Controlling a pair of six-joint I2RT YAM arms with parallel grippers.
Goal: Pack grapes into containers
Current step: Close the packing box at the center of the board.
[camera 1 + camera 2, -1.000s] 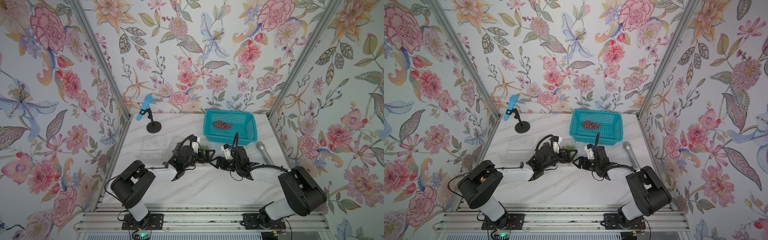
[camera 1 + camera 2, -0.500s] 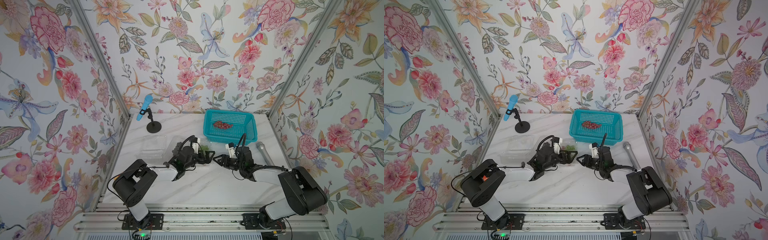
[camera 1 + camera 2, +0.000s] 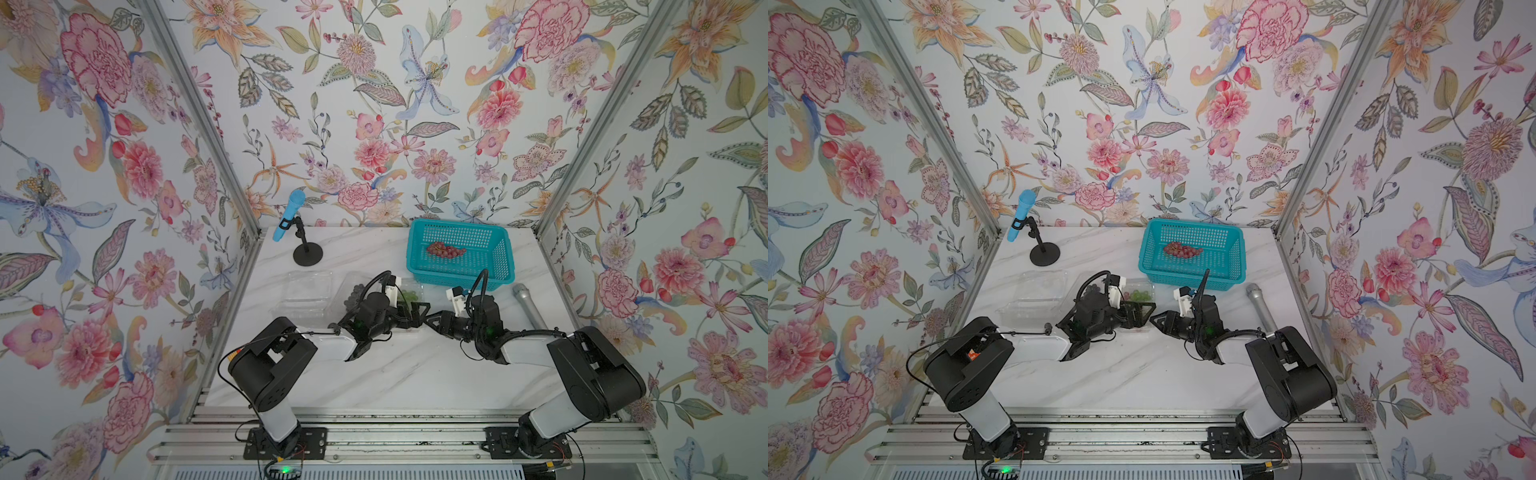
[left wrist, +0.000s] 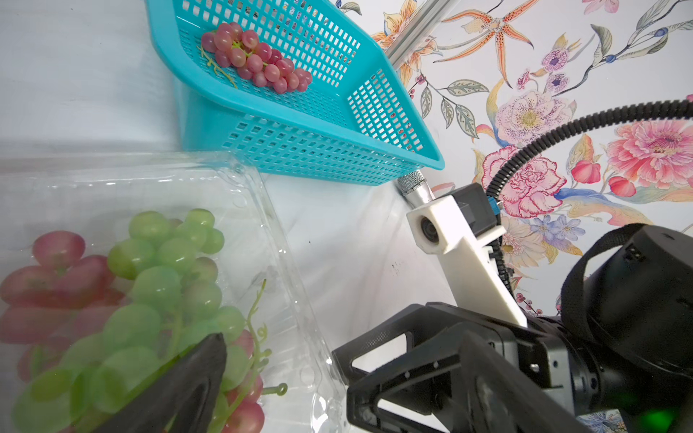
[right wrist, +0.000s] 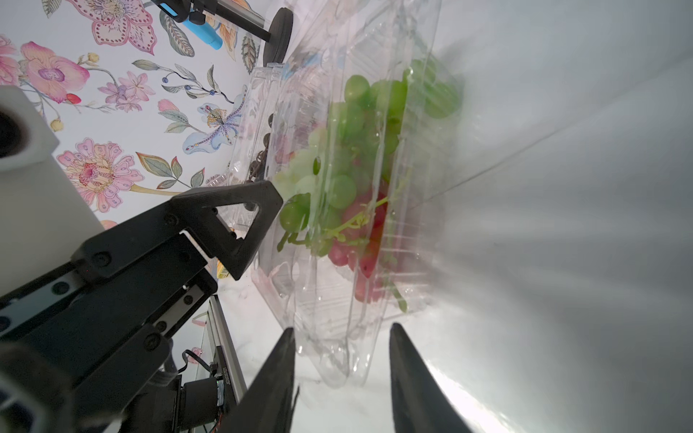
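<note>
A clear container [image 5: 360,232] holds green grapes [image 4: 165,262] and red grapes [image 4: 56,270] under its lid. My left gripper [image 3: 409,318] [image 4: 337,393] is open wide over its near edge, with one finger [image 4: 180,386] resting on the lid. My right gripper [image 3: 431,322] [image 5: 341,375] is open, and the container's corner sits between its fingers with gaps on both sides. Another bunch of red grapes [image 3: 444,250] [image 3: 1181,250] lies in the teal basket [image 3: 490,266]. A second container [image 3: 355,291] holds dark grapes, and a third container [image 3: 305,291] stands empty on the left.
A blue microphone on a black stand [image 3: 289,216] is at the back left. A silver microphone [image 3: 530,305] lies right of the right arm, beside the basket. Patterned walls close in the white marble table [image 3: 395,374] on three sides.
The right gripper's jaws have narrowed around the container's corner. The left gripper has stayed wide open on the lid, and both arms have hardly moved.
</note>
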